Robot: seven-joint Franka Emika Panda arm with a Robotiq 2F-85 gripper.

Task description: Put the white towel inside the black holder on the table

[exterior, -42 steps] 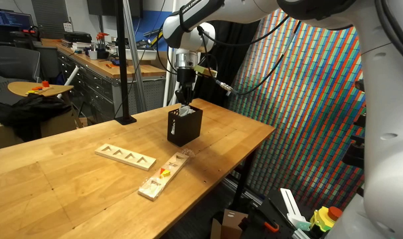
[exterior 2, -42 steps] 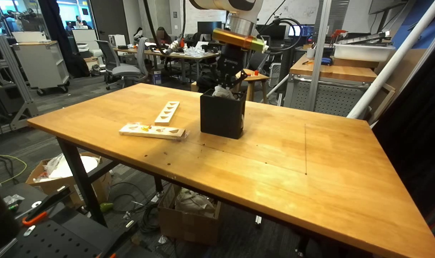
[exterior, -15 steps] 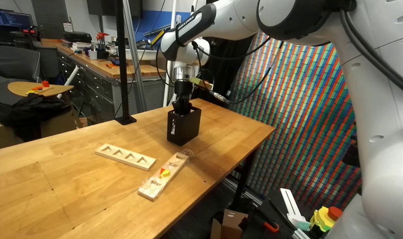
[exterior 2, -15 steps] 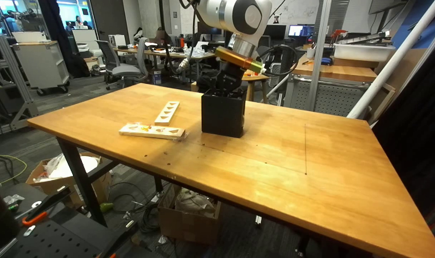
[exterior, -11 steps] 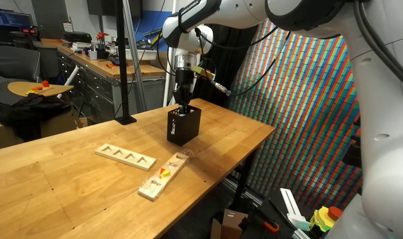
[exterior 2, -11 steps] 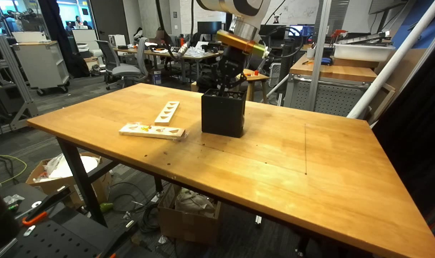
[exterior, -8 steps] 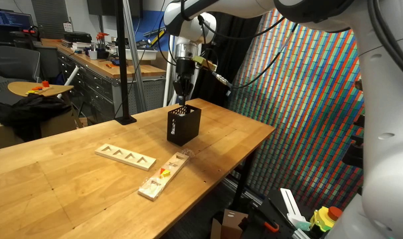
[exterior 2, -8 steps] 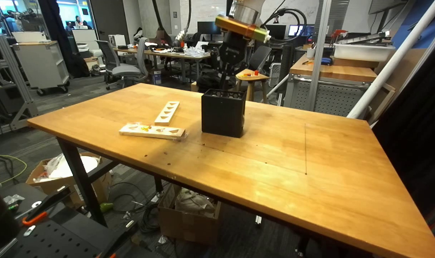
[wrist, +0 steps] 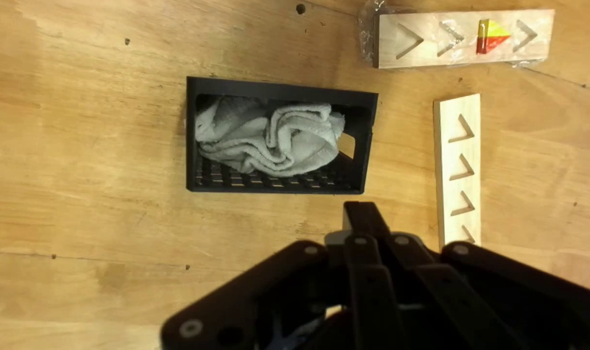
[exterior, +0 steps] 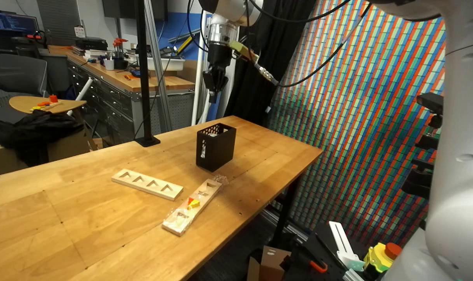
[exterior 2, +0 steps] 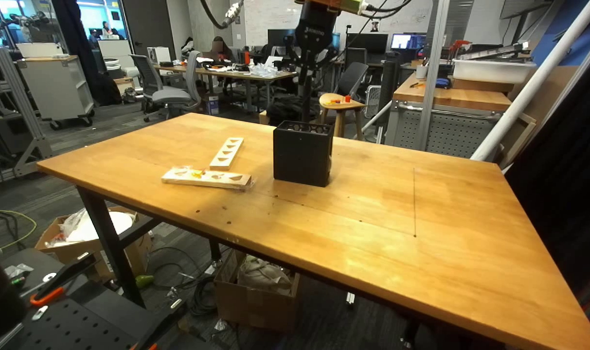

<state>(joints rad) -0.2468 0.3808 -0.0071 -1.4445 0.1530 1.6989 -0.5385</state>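
The white towel (wrist: 299,138) lies crumpled inside the black holder (exterior: 222,150), whose walls probably keep its folds bunched. The holder stands upright between the long edges of the table (exterior: 96,222). The gripper (wrist: 365,210) hangs well clear above, fingers together on nothing, presumably raised because the towel is in; half a second ago its tip was near the rim.

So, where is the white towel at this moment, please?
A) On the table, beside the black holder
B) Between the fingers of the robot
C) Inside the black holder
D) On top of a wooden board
C: the wrist view shows the white towel bunched up within the walls of the black holder, while the closed fingers hold nothing.
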